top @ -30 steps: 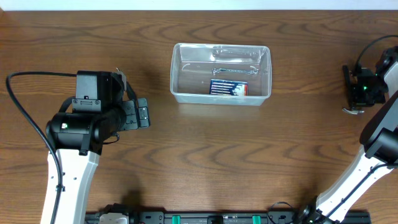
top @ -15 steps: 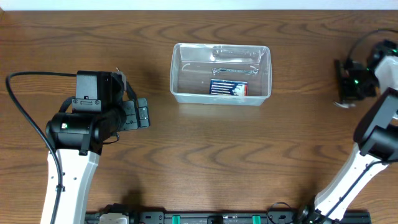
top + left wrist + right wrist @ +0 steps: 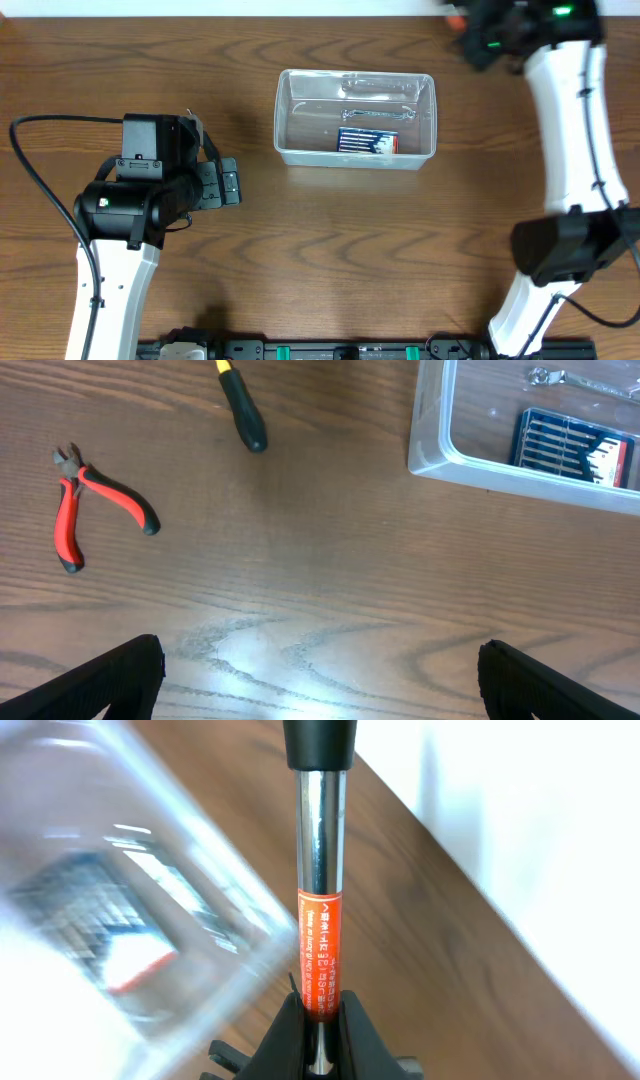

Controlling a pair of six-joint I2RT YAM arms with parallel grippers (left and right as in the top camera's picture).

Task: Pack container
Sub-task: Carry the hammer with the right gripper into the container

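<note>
The packing looks partly done. The container (image 3: pixel 355 155) sits at the far middle of the table (image 3: pixel 300 560), and it already holds a blue drill-bit case (image 3: pixel 368 142) lying flat near its front wall, with a thin metal piece (image 3: pixel 380 113) behind it whose kind is too small to tell. The right gripper (image 3: pixel 320 1015) is clamped on a chrome-shafted tool (image 3: pixel 320 870) with an orange label and a black grip, the shaft running straight out from between the fingers. In the overhead view the right arm reaches to the far edge of the table, just beyond the container's right corner, and in the right wrist view the blurred clear wall of the tub lies close beside the shaft. The tool therefore appears to be near the container but not yet inside it. The left gripper (image 3: pixel 232 184) hangs over the left part of the table, well apart from the tub, with its fingers spread wide and nothing between them. Its wrist camera shows red-handled pliers (image 3: pixel 85 510) and a screwdriver (image 3: pixel 240 410) with a black and yellow handle lying on the bare wood to the tub's left. What is left, by this reading, is to set down the held tool inside and then bring in those two.
</note>
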